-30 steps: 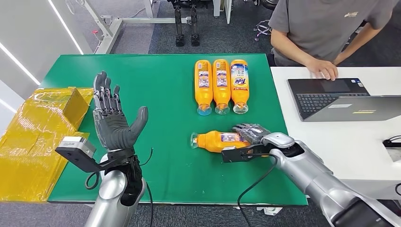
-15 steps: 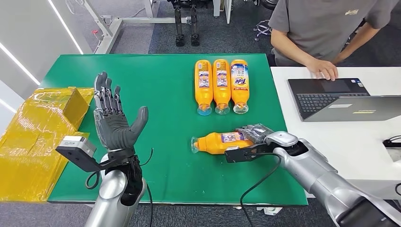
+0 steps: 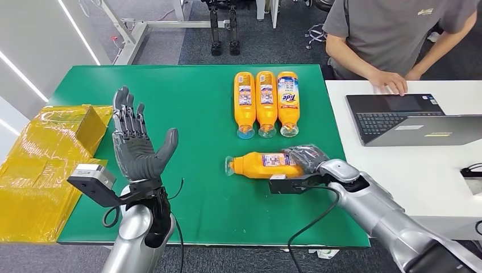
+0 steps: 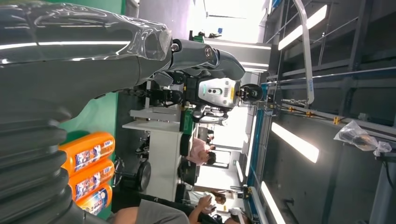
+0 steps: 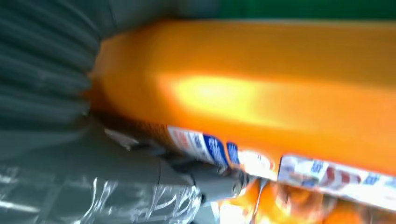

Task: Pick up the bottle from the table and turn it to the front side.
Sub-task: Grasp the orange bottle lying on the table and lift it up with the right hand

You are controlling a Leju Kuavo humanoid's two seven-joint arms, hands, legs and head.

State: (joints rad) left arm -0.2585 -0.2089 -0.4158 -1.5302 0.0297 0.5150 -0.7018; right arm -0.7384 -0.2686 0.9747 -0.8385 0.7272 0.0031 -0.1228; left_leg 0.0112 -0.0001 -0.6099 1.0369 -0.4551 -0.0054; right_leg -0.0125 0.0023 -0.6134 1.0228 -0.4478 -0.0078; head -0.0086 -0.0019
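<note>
Orange plastic bottle (image 3: 262,164), lying sideways on green bench (image 3: 193,102): gripped by right hand (image 3: 307,158). Left hand (image 3: 133,142): raised, fingers spread, holding nothing.

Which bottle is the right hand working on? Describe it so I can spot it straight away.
On the green table, look nearer the robot than the row of three orange bottles lying side by side at the far edge. The bottle is the lone orange one lying crosswise, cap pointing to the robot's left, with the right hand gripping its base end.
</note>
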